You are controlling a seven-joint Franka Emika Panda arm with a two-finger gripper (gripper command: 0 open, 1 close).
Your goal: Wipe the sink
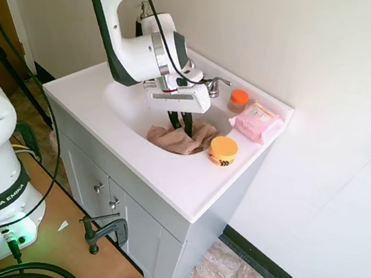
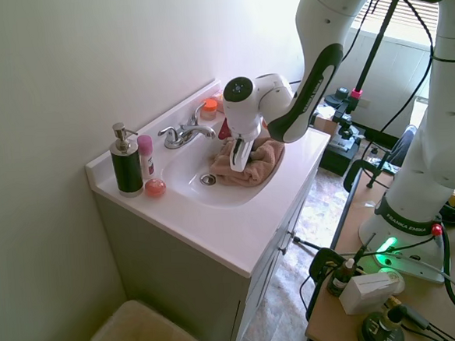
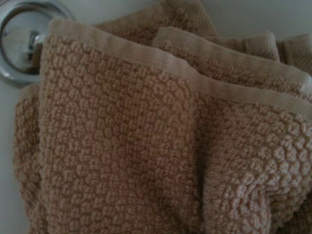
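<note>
The arm hides most of the faucet (image 1: 214, 84) in the first outside view. The drain (image 3: 22, 41) is cut off by the edge of the wrist picture, and the cloth (image 3: 146, 141) covers part of it. The cloth also runs off that picture's edges. The fingers (image 1: 180, 125) sink into the cloth, so their tips are hidden. The print on the orange jar (image 1: 223, 150) beside the fingers is too small to read.

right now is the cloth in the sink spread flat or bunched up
Bunched up. The tan cloth lies in folds in the sink beside the drain, and the wrist view shows overlapping hemmed layers.
</note>
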